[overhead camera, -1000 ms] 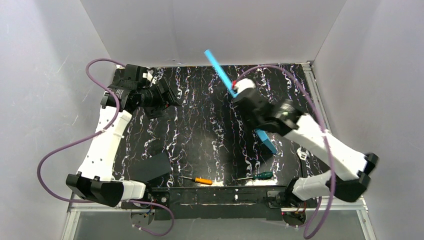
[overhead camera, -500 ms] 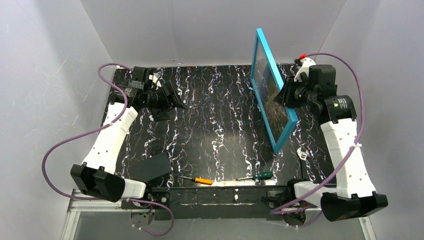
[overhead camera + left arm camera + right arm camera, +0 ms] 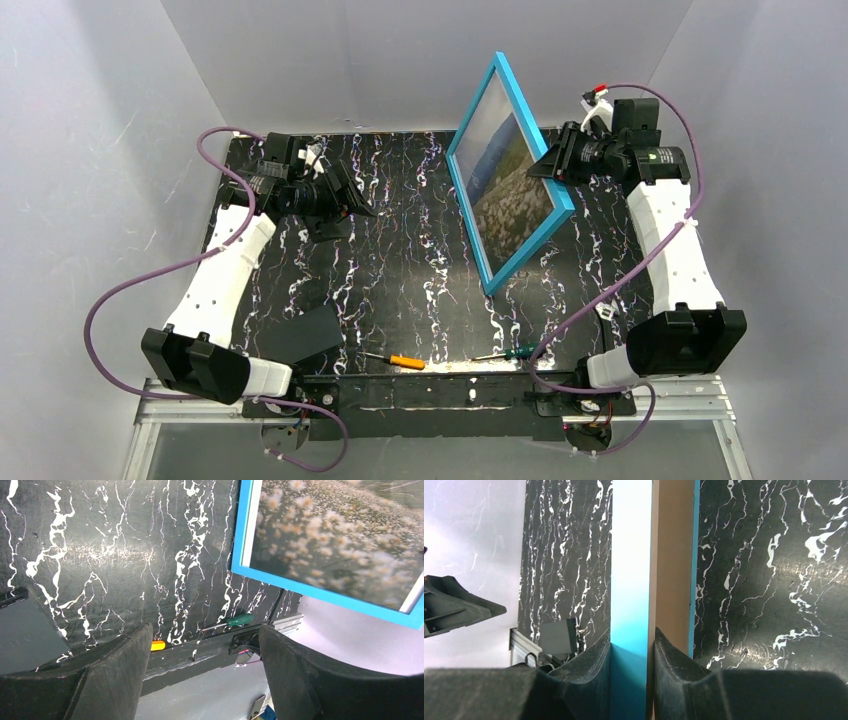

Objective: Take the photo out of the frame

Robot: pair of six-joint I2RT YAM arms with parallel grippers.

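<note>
The bright-blue frame (image 3: 468, 222) is held off the table, tilted on one corner, at the back right. The photo (image 3: 507, 185) sits inside it, its flowery field and blue hills facing left. My right gripper (image 3: 553, 160) is shut on the frame's right edge. The right wrist view shows its fingers clamped on the blue edge (image 3: 629, 580), with the wood-coloured back (image 3: 672, 570) beside it. My left gripper (image 3: 355, 200) is open and empty at the back left, apart from the frame. In its wrist view the frame's lower corner (image 3: 320, 591) and the photo (image 3: 340, 545) fill the upper right.
An orange-handled screwdriver (image 3: 405, 360) and a green-handled screwdriver (image 3: 520, 351) lie near the table's front edge. A dark flat sheet (image 3: 300, 335) lies at the front left. A small adjustable wrench (image 3: 604, 308) lies at the right. Grey walls close in on three sides.
My right arm has swung out to the right and back with the frame. The frame has turned from edge-on to showing the photo's face. The left arm has barely moved.
</note>
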